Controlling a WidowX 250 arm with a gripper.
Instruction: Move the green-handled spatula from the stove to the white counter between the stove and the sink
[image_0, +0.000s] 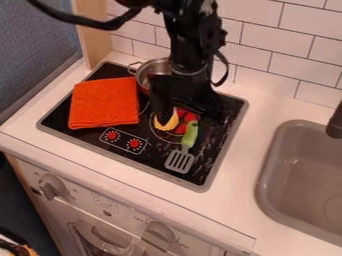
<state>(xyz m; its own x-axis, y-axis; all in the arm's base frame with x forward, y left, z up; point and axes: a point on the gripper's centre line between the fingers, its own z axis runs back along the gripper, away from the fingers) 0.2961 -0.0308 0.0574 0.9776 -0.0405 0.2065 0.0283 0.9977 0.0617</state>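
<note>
Step in hand, as I judge it: alignment at the green-handled spatula (169, 121), located on the stove (151, 156) beside the red piece (188, 118). Pincer (162, 115) state: I cannot tell whether wide, narrow or gripping. Next move calls for verifying contact with the spatula (190, 136).

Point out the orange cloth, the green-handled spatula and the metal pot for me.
Orange cloth (103, 103): camera view, middle of its upper face.
Green-handled spatula (190, 134): camera view, on the green handle.
Metal pot (155, 66): camera view, on its inner wall, beside the arm.
</note>
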